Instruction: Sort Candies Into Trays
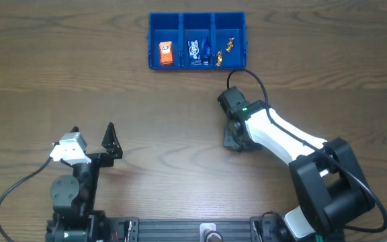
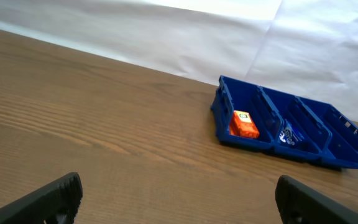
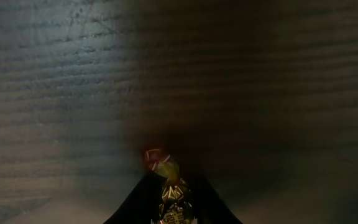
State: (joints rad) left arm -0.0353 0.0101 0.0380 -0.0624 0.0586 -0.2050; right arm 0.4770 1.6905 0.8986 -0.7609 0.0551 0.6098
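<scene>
the blue tray point(image 1: 197, 15) point(image 2: 224, 115) sits near the far edge of the wooden tabletop point(image 1: 113, 81), a little right of its middle, with three compartments side by side. an orange candy point(image 1: 166, 54) point(image 2: 243, 124) lies in the left compartment, blue-wrapped candies point(image 1: 197, 52) point(image 2: 288, 135) in the middle one and small gold candies point(image 1: 226, 52) in the right one.

the right arm rises from its base at the near right corner. its white forearm slants toward the middle of the tabletop and the wrist bends down, so the right gripper point(image 1: 236, 140) point(image 3: 169, 180) points at the wood, well short of the tray and roughly in line with its right compartment. its jaws are clenched on a gold-wrapped candy point(image 3: 174, 198), whose twisted end with a red spot sticks out past the fingertips, close above the wood grain.

the left arm is folded low near the near left corner, and the left gripper point(image 1: 93, 134) point(image 2: 179, 208) is level, facing across the tabletop toward the tray. its jaws are spread wide and released, with nothing between them.
</scene>
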